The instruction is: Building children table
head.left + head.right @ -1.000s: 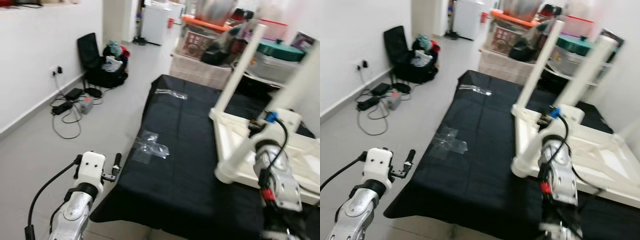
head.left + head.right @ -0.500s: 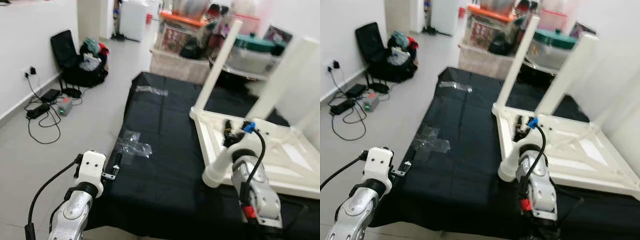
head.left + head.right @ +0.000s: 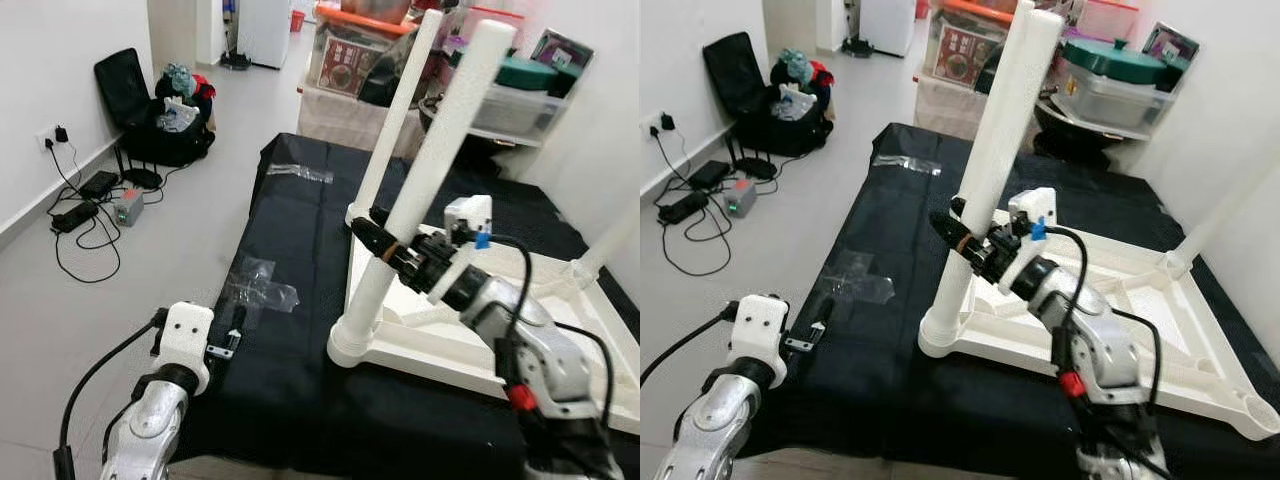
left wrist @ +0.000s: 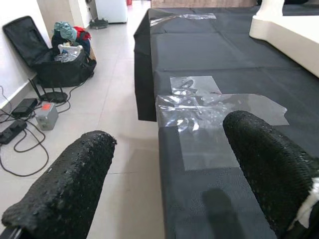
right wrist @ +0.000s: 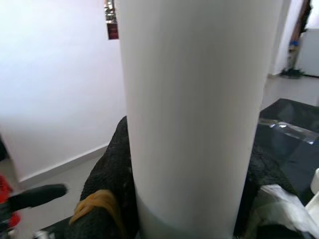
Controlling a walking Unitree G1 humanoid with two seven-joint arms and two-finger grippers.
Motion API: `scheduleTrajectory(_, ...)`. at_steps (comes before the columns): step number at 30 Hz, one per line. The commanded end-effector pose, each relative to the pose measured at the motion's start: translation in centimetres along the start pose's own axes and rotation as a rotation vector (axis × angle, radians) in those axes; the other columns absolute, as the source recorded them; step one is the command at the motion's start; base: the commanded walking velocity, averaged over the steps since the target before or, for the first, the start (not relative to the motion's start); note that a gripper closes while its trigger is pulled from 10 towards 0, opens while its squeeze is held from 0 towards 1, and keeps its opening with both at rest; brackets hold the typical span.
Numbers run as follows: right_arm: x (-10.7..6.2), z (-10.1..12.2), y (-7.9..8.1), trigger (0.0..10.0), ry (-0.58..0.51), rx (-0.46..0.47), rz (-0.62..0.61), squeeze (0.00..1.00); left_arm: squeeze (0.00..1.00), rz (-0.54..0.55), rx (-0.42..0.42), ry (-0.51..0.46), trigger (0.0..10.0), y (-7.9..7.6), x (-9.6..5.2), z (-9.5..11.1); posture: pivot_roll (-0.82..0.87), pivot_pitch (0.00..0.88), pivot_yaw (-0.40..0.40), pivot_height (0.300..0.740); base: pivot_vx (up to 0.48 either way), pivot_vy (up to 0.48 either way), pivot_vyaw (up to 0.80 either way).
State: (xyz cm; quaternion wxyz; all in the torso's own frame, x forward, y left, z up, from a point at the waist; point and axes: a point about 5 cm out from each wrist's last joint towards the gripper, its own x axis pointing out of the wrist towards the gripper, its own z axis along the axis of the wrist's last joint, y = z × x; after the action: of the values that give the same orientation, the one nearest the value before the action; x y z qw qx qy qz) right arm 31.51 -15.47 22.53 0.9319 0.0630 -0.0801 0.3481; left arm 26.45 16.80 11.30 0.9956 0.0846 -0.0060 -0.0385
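Near table leg [image 3: 420, 190]: its top is just inside my right eye frame, and my right gripper [image 3: 385, 243] covers a band of it low down.
Table frame [image 3: 1200, 350]: the right-hand corner is cut by the frame edge.
Far right leg [image 3: 610, 245]: only its lower part is in frame.
Clear plastic bags [image 4: 209, 107]: contents too faint for me to tell.
My left gripper [image 4: 164, 169]: finger bases cut off at the bottom of the frame.

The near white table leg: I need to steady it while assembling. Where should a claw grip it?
Low on the near leg, just above its socket, from the side, as the right claw does: the round upright shaft fits between two fingers, and low means less wobble.
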Motion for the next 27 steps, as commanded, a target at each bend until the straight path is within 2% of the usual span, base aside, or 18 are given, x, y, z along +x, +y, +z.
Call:
scheduleTrajectory(1, -0.4, -2.3, -1.2, 0.0, 0.124, 0.027, -0.113, 0.0, 0.0, -0.006, -0.001, 0.005, 10.0, -0.2, -0.1, -0.1, 0.15, 0.0, -0.202, 0.74, 0.0, 0.0, 0.0)
scheduleTrajectory(2, -0.6, -2.8, -2.1, 0.0, 0.151, 0.039, -0.217, 0.0, 0.0, -0.009, -0.001, 0.005, 10.0, -0.2, -0.1, -0.1, 0.14, 0.0, -0.199, 0.74, 0.0, 0.0, 0.0)
scheduleTrajectory(3, -1.9, -3.9, -4.4, 0.0, 0.184, 0.057, -0.484, 0.0, 0.0, -0.012, -0.002, 0.007, 10.0, -0.3, -0.1, -0.1, 0.14, 0.0, -0.199, 0.74, 0.0, 0.0, 0.0)
scheduleTrajectory(5, -5.2, -5.8, -7.0, 0.0, 0.237, 0.088, -0.877, 0.0, 0.0, -0.015, -0.003, 0.009, 10.0, -0.4, -0.2, -0.1, 0.13, 0.0, -0.197, 0.74, 0.0, 0.0, 0.0)
scheduleTrajectory(6, -5.2, -5.8, -7.0, 0.0, 0.237, 0.088, -0.877, 0.0, 0.0, -0.015, -0.003, 0.009, 10.0, -0.4, -0.2, -0.1, 0.13, 0.0, -0.197, 0.74, 0.0, 0.0, 0.0)
scheduleTrajectory(8, -9.3, -7.4, -8.0, 0.0, 0.268, 0.119, -1.17, 0.0, 0.0, -0.016, -0.005, 0.01, 10.0, -0.4, -0.3, -0.2, 0.12, 0.0, -0.191, 0.74, 0.0, 0.0, 0.0)
scheduleTrajectory(9, -9.3, -7.4, -8.0, 0.0, 0.268, 0.119, -1.17, 0.0, 0.0, -0.016, -0.005, 0.01, 10.0, -0.4, -0.3, -0.2, 0.12, 0.0, -0.191, 0.74, 0.0, 0.0, 0.0)
scheduleTrajectory(10, -12.5, -8.3, -8.0, 0.0, 0.292, 0.12, -1.373, 0.0, 0.0, -0.017, -0.006, 0.013, 10.0, -0.5, -0.3, -0.2, 0.12, 0.0, -0.186, 0.74, 0.0, 0.0, 0.0)
scheduleTrajectory(11, -13.5, -8.4, -7.8, 0.0, 0.297, 0.12, -1.447, 0.0, 0.0, -0.019, -0.007, 0.015, 10.0, -0.5, -0.3, -0.3, 0.12, 0.0, -0.186, 0.74, 0.0, 0.0, 0.0)
scheduleTrajectory(14, -14.3, -8.4, -7.4, 0.0, 0.286, 0.089, -1.52, 0.0, 0.0, -0.029, -0.008, 0.018, 10.0, -0.7, -0.4, -0.3, 0.11, 0.0, -0.18, 0.74, 0.0, 0.0, 0.0)
scheduleTrajectory(16, -14.3, -8.4, -7.4, 0.0, 0.286, 0.089, -1.52, 0.0, 0.0, -0.029, -0.008, 0.018, 10.0, -0.7, -0.4, -0.3, 0.11, 0.0, -0.18, 0.74, 0.0, 0.0, 0.0)
scheduleTrajectory(17, -11.8, -8.5, -6.6, 8.4, 0.275, 0.114, -1.412, 0.0, 0.0, -0.035, -0.008, 0.019, 10.0, -0.8, -0.3, -0.4, 0.11, 0.0, -0.178, 0.74, 0.0, 0.0, 0.0)
scheduleTrajectory(18, -10.0, -8.4, -6.2, 10.0, 0.255, 0.138, -1.317, 0.0, 0.0, -0.036, -0.008, 0.018, 10.0, -0.8, -0.2, -0.3, 0.11, 0.0, -0.182, 0.74, 0.0, 0.0, 0.0)
scheduleTrajectory(21, -8.9, -8.4, -6.0, 10.0, 0.241, 0.154, -1.255, 0.0, 0.0, -0.037, -0.007, 0.018, 10.0, -0.9, -0.2, -0.3, 0.11, 0.0, -0.182, 0.74, 0.0, 0.0, 0.0)
scheduleTrajectory(22, -7.6, -7.7, -5.7, 10.0, 0.182, 0.174, -1.177, 0.0, 0.0, -0.033, -0.006, 0.016, 10.0, -0.8, -0.2, -0.3, 0.12, 0.0, -0.187, 0.74, 0.0, 0.0, 0.0)
scheduleTrajectory(23, -6.3, -7.0, -5.4, 10.0, 0.121, 0.208, -1.08, 1.0, 0.0, -0.028, -0.006, 0.014, 10.0, -0.7, -0.1, -0.3, 0.12, 0.0, -0.189, 0.74, 0.0, 0.0, 0.0)
scheduleTrajectory(24, -5.5, -6.4, -5.2, 10.0, 0.079, 0.23, -1.024, 1.0, 0.0, -0.024, -0.005, 0.013, 10.0, -0.6, -0.1, -0.2, 0.12, 0.0, -0.189, 0.74, 0.0, 0.0, 0.0)
scheduleTrajectory(27, -1.9, -3.6, -2.5, 10.0, -0.046, 0.385, -0.522, 1.0, 0.0, -0.019, -0.006, 0.011, 10.0, -0.4, 0.0, -0.2, 0.13, 0.0, -0.192, 0.74, 0.0, 0.0, 0.0)
